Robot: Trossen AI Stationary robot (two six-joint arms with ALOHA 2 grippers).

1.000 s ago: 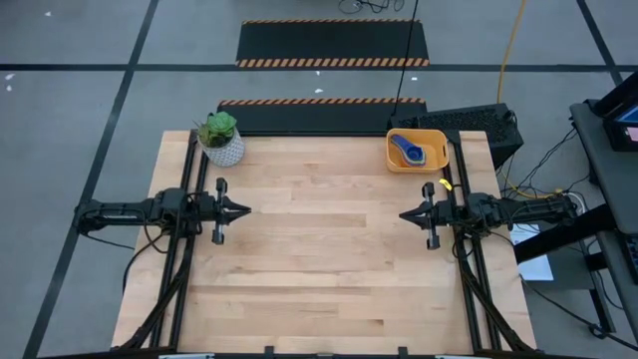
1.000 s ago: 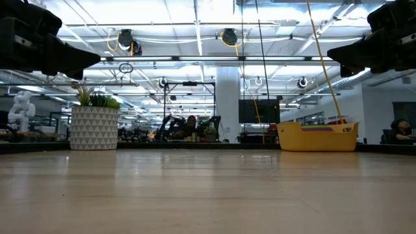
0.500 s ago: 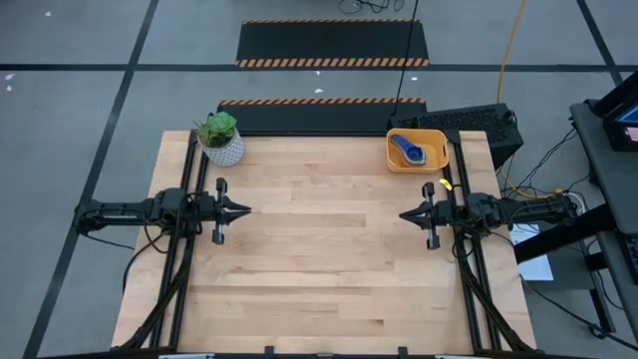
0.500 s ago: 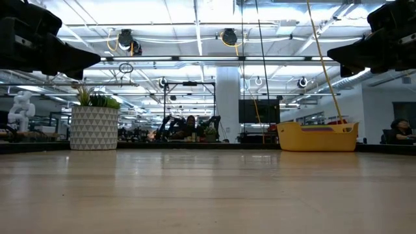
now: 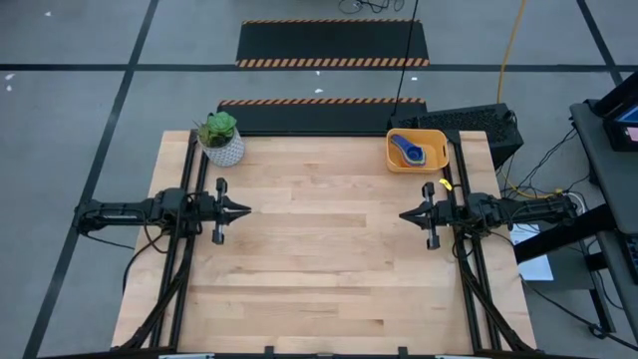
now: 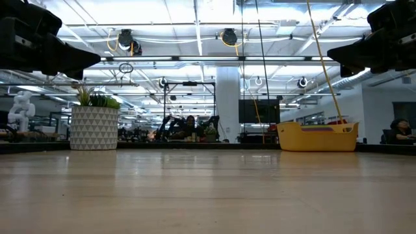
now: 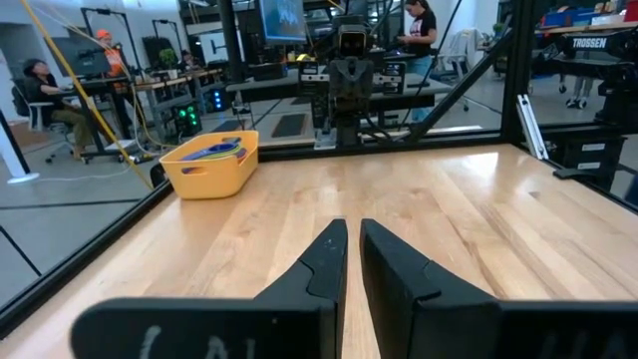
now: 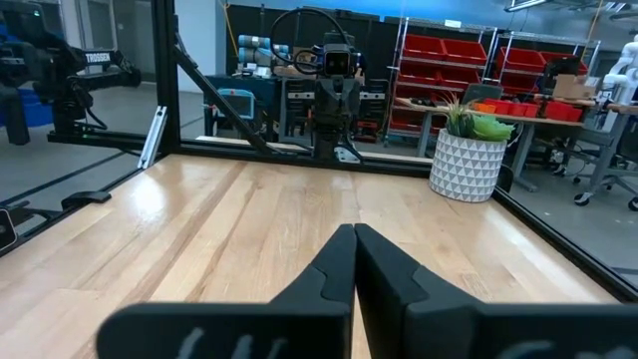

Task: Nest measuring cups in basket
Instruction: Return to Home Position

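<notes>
Currently, both arms sit over opposite sides of the table (image 5: 319, 269), pointing at each other and well apart. The left gripper (image 5: 245, 210) hangs above the left side, clear of the wood. Its fingers (image 7: 324, 264) are drawn together with only a thin slit between them, and they grasp nothing. The right gripper (image 5: 403, 215) hangs above the right side at like height. Its fingers (image 8: 334, 264) are clenched tip to tip, likewise grasping nothing. The basket (image 5: 392, 155) stands at the far right corner of the table, near the right arm but apart from it. The cups (image 5: 408, 148) lie stacked inside the basket, toward its left half. From above mostly blue shades show, and the number of cups in the stack cannot be told. A pot (image 5: 223, 151) with a green plant stands at the far left corner, just beyond the left arm
</notes>
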